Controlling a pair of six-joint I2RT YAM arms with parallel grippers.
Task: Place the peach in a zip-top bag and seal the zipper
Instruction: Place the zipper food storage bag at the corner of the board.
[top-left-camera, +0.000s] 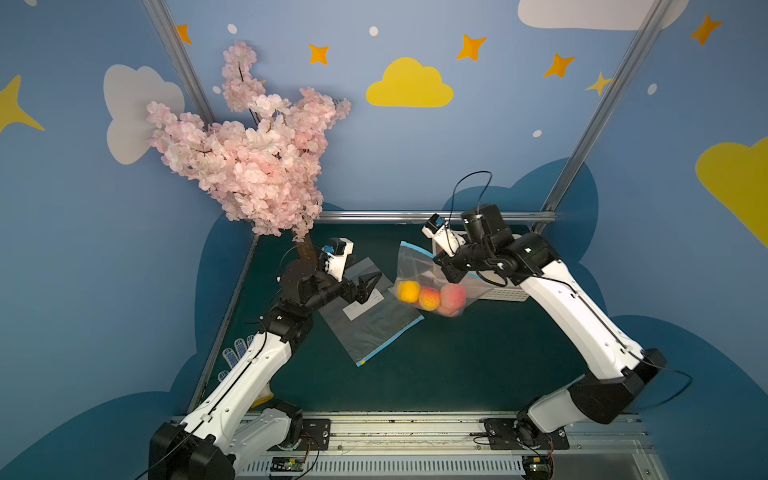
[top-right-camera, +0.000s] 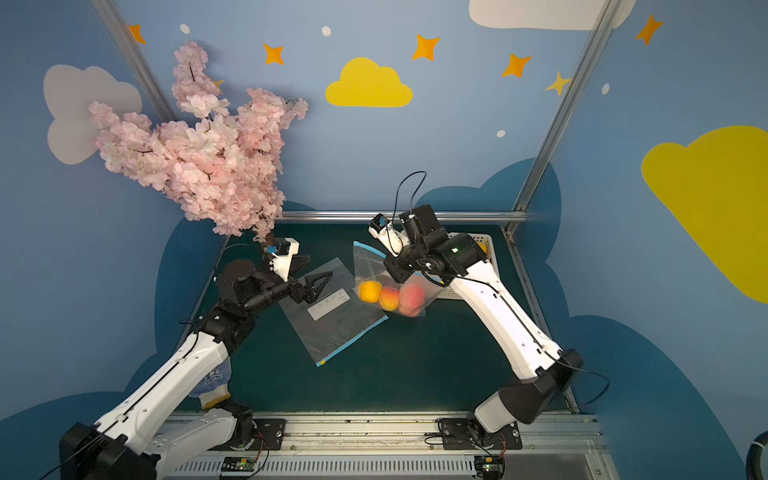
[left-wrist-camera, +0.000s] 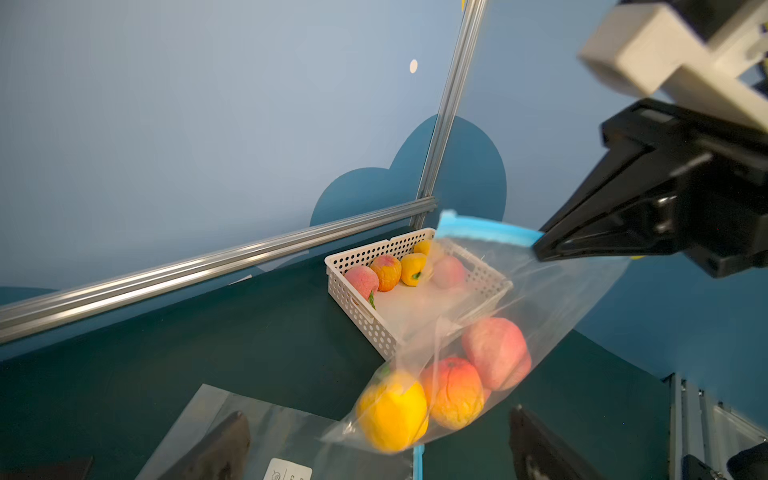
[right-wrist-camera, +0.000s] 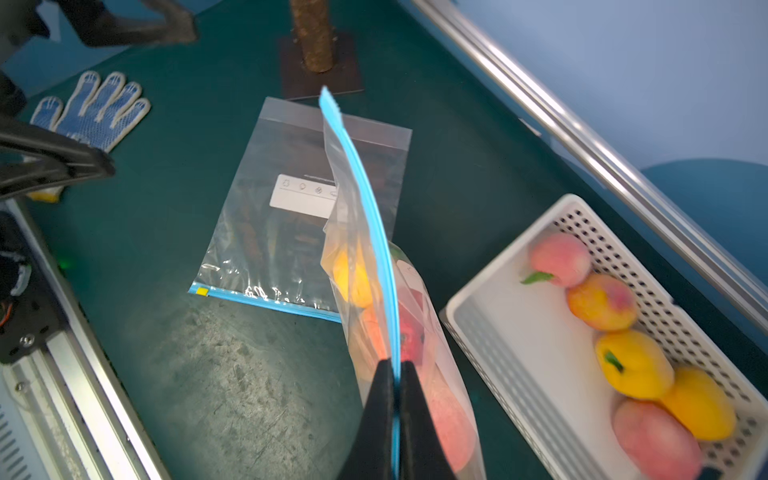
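While the right gripper (right-wrist-camera: 397, 368) pinches just the middle of the zipper (right-wrist-camera: 365, 199), the loaded bag (top-left-camera: 409, 262) could slip free — the left gripper (top-left-camera: 369, 286) stands open, supporting nothing

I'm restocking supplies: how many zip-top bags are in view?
2. The filled bag hangs from the right gripper, shut on its blue zipper strip; the empty bag lies flat on the table. None seems hidden.

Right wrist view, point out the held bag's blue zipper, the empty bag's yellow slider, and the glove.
blue zipper (right-wrist-camera: 376, 224), right wrist view, middle of the strip.
yellow slider (right-wrist-camera: 202, 291), right wrist view, centre of the tab.
glove (right-wrist-camera: 93, 124), right wrist view, on the palm.
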